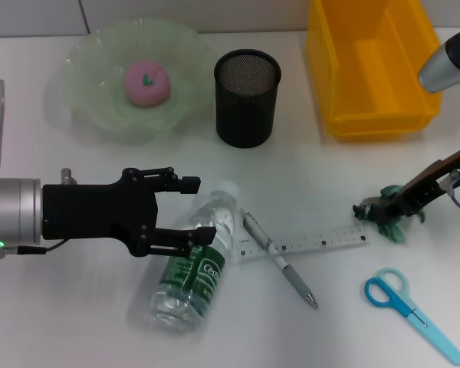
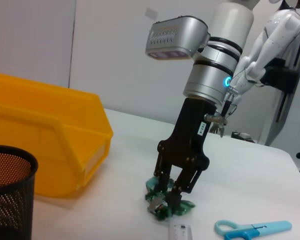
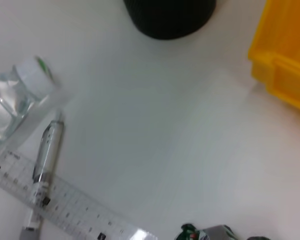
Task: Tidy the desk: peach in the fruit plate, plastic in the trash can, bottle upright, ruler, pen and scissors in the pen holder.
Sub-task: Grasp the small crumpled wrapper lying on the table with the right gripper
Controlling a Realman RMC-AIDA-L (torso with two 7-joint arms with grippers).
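At the ruler's (image 1: 307, 243) right end, the right end effector (image 1: 385, 213) is closing on crumpled green plastic (image 1: 391, 227).

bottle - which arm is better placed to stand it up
Left. The left gripper hovers open right over the lying bottle, one jaw over its upper body, the other off to its left. The right gripper is across the table, down on the plastic.

White worktop (image 3: 155, 125) fills the view. A clear bottle (image 3: 15, 100) with a white cap lies at one edge. A grey pen (image 3: 45, 160) lies across a clear ruler (image 3: 75, 212), touching it. A black mesh cup (image 3: 170, 17) and a yellow bin (image 3: 285, 55) stand apart. Green crumpled plastic (image 3: 190, 232) shows partly at the frame edge.
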